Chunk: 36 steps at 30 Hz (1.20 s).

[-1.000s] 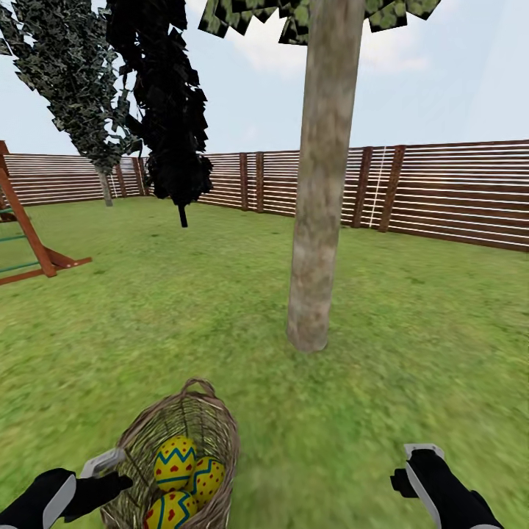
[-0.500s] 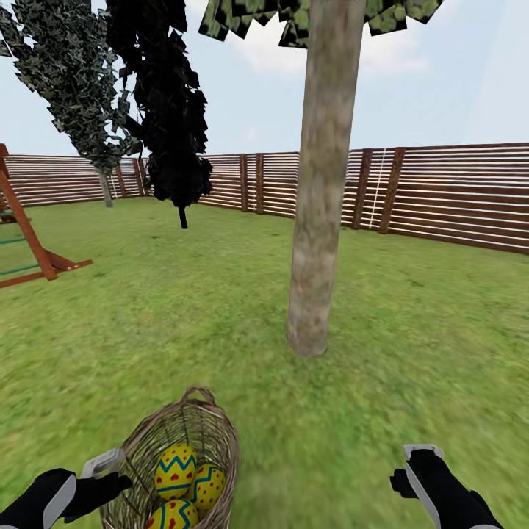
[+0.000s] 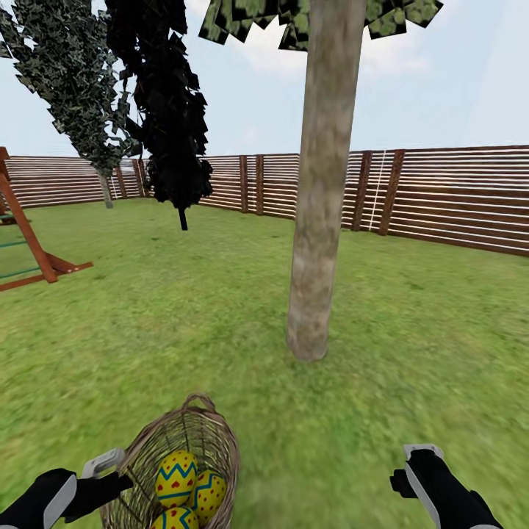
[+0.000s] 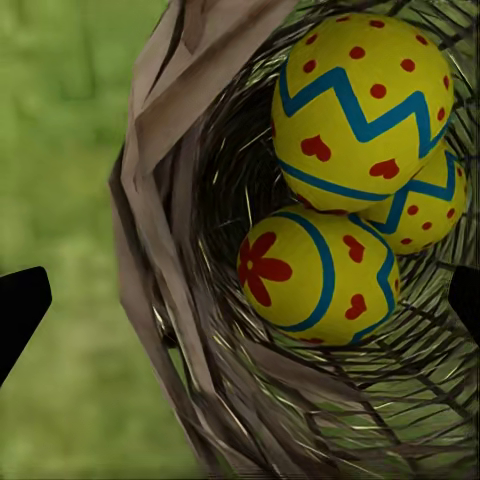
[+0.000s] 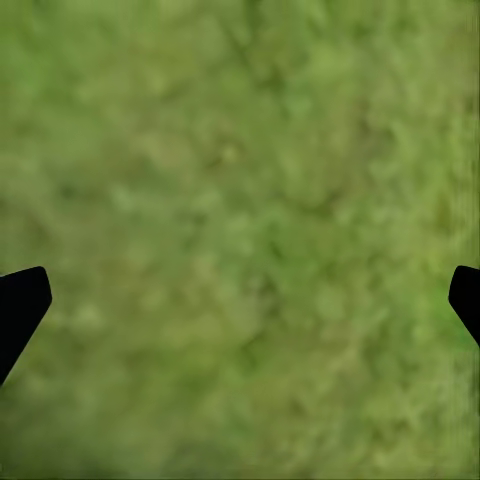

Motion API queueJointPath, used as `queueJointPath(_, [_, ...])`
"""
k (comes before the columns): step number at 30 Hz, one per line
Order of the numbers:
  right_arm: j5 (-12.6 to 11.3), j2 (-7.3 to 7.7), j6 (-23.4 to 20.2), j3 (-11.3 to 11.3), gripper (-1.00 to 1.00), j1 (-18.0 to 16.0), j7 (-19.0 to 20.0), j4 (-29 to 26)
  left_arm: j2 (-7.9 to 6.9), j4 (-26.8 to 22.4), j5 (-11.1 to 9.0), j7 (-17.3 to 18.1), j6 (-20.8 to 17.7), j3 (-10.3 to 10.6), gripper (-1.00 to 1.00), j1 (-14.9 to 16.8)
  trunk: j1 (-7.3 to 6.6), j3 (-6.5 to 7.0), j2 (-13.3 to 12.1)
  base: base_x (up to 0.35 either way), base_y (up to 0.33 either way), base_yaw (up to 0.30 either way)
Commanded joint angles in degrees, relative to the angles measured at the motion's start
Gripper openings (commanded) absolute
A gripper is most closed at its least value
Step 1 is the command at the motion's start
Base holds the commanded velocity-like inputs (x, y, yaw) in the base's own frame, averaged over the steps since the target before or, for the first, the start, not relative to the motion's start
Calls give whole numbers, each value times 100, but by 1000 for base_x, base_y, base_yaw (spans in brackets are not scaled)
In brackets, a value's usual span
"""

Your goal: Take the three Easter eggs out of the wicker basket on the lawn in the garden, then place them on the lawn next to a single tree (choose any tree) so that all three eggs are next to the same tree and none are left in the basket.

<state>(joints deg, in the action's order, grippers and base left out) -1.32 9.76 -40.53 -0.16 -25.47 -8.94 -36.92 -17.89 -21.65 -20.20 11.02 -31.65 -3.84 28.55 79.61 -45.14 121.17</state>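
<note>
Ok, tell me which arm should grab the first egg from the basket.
Left, probably. The left gripper hangs at the rim of the basket, open, with the eggs in front of it. The right gripper is off over bare grass.

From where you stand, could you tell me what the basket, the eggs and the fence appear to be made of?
The wicker basket looks like woven grey-brown wicker: thin interlaced strands, matte. The three Easter eggs seem smooth and painted, yellow with blue zigzags and red spots; the material beneath is unclear. The fence looks like brown wooden slats on posts.
</note>
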Motion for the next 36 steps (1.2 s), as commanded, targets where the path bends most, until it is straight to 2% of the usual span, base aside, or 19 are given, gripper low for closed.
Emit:
queueJointPath(1, [-17, 0, -25, -1, 100, -2, -20, -8, 0, -6, -2, 15, -43, -39, 100, 1, -23, 12, -39, 0, 0, 0])
queueJointPath(8, [-17, -9, -25, -1, 100, -2, -20, -8, -3, -6, -2, 15, -43, -38, 100, 1, -177, 138, -320, 0, 0, 0])
queueJointPath(15, [-18, -5, -25, -1, 100, 0, -20, -8, 3, -6, -17, 19, -29, -49, 100, 1, -177, 138, -320, 0, -8, 0])
queueJointPath(21, [-18, -1, -25, -1, 100, -2, -20, -8, 135, -6, 4, -1, -25, -31, 100, 1, -177, 138, -320, 43, -248, 0])
queueJointPath(29, [-78, 14, 33, -25, 100, -2, 10, -4, 152, -5, 7, -3, -33, -29, 100, 1, -177, 138, -320, 99, -317, 0])
queueJointPath(33, [-98, 131, 82, -1, 100, -2, 41, 121, 60, -64, -43, 32, 46, -22, 100, -21, -177, 138, -320, 0, 0, 0])
queueJointPath(36, [-60, 67, 99, -6, 100, -2, 32, 159, 136, -92, -30, 14, 114, -44, 100, -24, -177, 138, -320, 0, 0, 0])
